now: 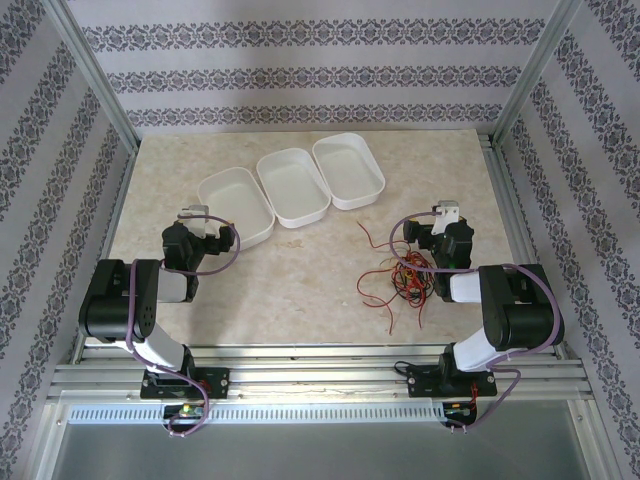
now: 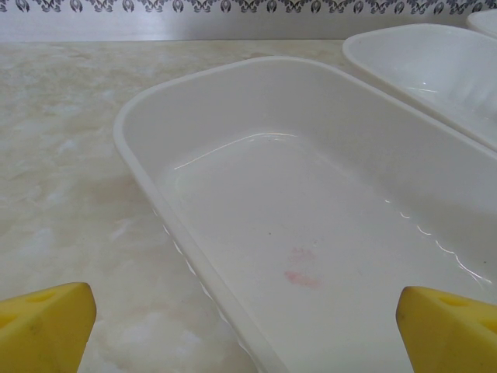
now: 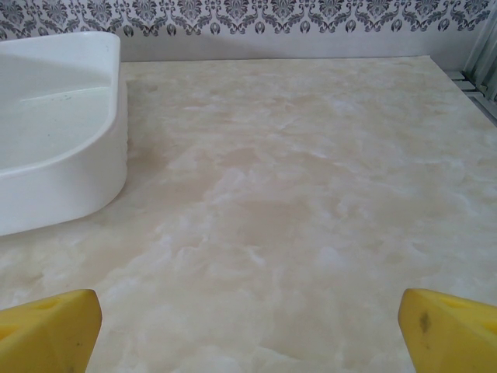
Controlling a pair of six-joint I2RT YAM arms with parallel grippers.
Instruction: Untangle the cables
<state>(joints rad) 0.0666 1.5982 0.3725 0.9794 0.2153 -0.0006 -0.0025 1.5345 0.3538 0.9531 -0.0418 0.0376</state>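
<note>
Desk [image 1: 300, 300]: flat, smooth slab with a cream marble pattern and a matt to faintly glossy finish. Patterned wallpaper [image 1: 300, 75] and a metal frame [image 1: 95, 75] enclose it.

Cables [image 1: 402, 275]: thin, curly strands in red, black and tan. They lie in one loose, knotted heap on the right front part of the desk, just beside the right arm's forearm and on the near side of its wrist. A few red strands trail from the heap towards the desk's centre. Nothing grips the cables.

Trays: three white, glossy plastic trays, oblong with rounded corners, stand edge to edge in a slanted row at the back centre: left tray [image 1: 205, 188], middle tray [image 1: 268, 170], right tray [image 1: 330, 148]. The left wrist view shows the left tray's [image 2: 233, 93] smooth wall and a faint pink smudge [image 2: 301, 269] on its floor.

Left jaws: wide apart and holding nothing, at the near end of the left tray. Their yellow pads [image 2: 46, 326] have a smooth surface with a few hollow slots.

Right jaws: wide apart and holding nothing, over bare desk beyond the heap. A tray's rounded corner [image 3: 85, 175] stands to their left.
</note>
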